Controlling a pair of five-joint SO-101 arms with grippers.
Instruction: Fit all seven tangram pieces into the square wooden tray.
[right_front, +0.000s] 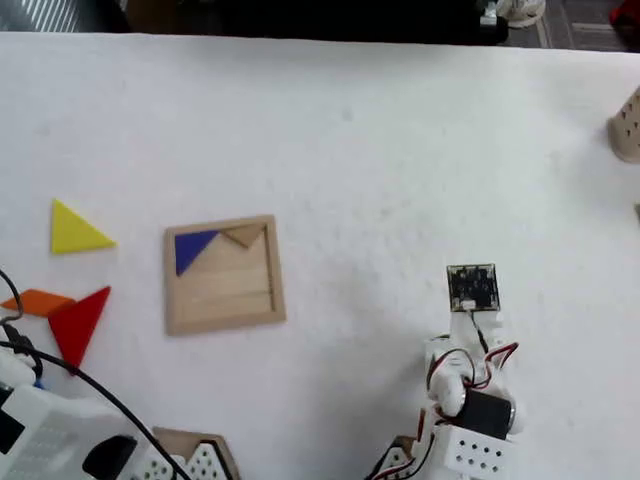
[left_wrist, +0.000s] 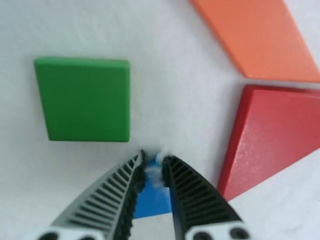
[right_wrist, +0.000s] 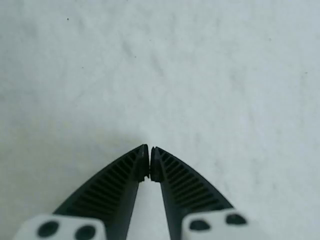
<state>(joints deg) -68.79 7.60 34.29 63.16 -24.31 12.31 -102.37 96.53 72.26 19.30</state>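
White cloth covered the table (right_front: 380, 150); the square wooden tray (right_front: 171, 290) lay on it left of centre in the high view, well apart from both arms. Inside the tray a blue triangle (right_front: 192, 248) sat in the far left corner; a brownish triangle (right_front: 245, 235) lay just beside it along the far edge; the rest of the tray floor was bare wood. To the left of the tray, on the cloth, lay a yellow triangle (right_front: 75, 230); nearer the arms lay an orange parallelogram (right_front: 38, 301) and a red triangle (right_front: 80, 322), close together.

The left arm (right_front: 50, 430) stood at the near left corner; its wrist view showed a green square (left_wrist: 85, 99) flat on the cloth, apart from the other two pieces close by. A blue piece (left_wrist: 152, 197) showed right at the left gripper (left_wrist: 154, 159); whether that gripper held it could not be told.

The right arm (right_front: 470, 400) stood at the near right, well away from every piece; the right gripper (right_wrist: 150, 161) was closed on nothing, low over plain cloth. A pale perforated object (right_front: 627, 125) stood at the far right edge of the table.
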